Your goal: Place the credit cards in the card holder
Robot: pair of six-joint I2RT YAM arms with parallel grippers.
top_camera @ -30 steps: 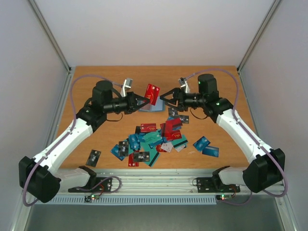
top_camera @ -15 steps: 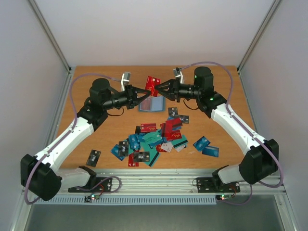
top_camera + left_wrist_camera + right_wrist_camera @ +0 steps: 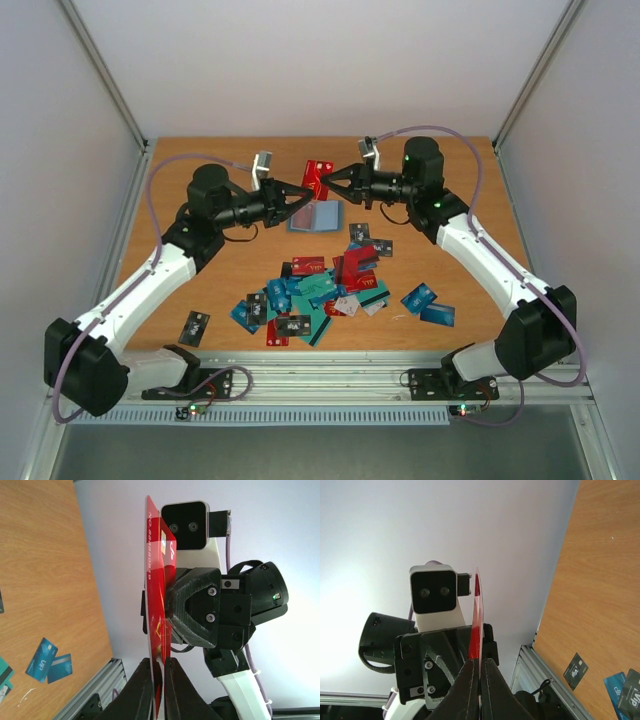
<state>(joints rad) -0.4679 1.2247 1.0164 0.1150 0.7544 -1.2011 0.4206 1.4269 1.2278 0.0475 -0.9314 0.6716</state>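
Top external view, upper centre: the right pincer [image 3: 334,184], spread a second ago, is now pressed shut on the thin red plastic card [image 3: 319,176]. The left pincer [image 3: 304,192] is releasing the same card at the opposite edge. The card hangs clear of the wooden bench [image 3: 200,170], just beyond the dull teal-blue folding card holder [image 3: 313,216]. Judgement: handover under way, insertion not begun. The remaining cards [image 3: 320,290] lie heaped at lower centre.

The red credit card [image 3: 155,595] is glossy, smooth plastic. The table [image 3: 225,275] shows matt wood grain. The card holder [image 3: 318,218] looks dull and matt. A bare metal rail [image 3: 330,368] runs along the table's near edge.
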